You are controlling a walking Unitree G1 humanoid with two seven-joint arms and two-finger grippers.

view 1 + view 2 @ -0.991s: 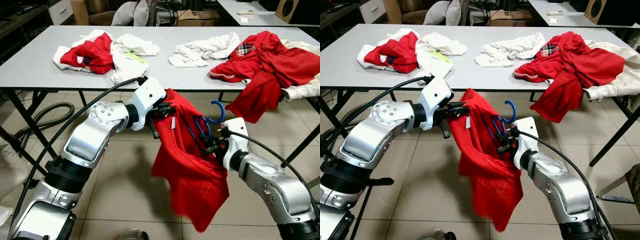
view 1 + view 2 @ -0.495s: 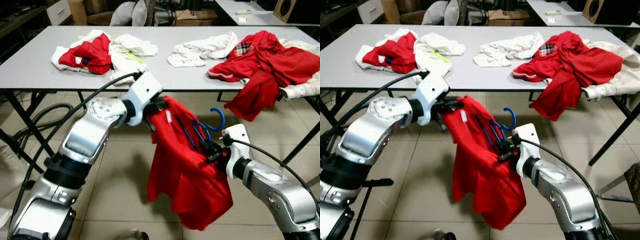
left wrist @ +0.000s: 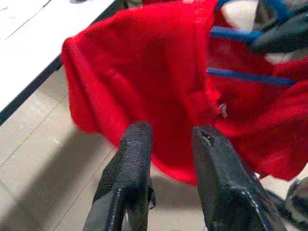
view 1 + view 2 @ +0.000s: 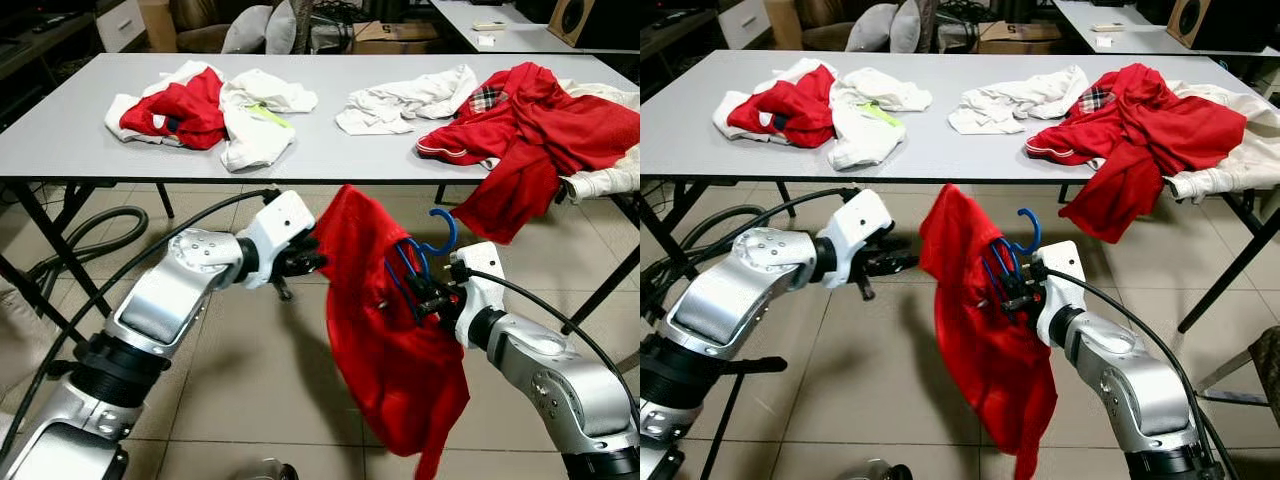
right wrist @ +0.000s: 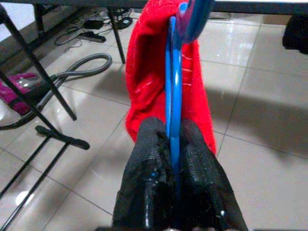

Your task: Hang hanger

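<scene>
The right gripper (image 5: pixel 172 159) clamps the rigid blue plastic hanger (image 4: pixel 418 258) carrying a limp red garment (image 4: pixel 385 330); the left gripper (image 3: pixel 168 144) stands open.

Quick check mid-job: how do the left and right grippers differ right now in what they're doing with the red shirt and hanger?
The right gripper is shut on the blue hanger, which carries the red shirt; the left gripper is open, holding nothing. The right gripper sits against the shirt, while the left gripper is beside it, fingers apart from the cloth. The right gripper bears the load alone; the left gripper only points at the shirt. Both hover below the table edge.
</scene>
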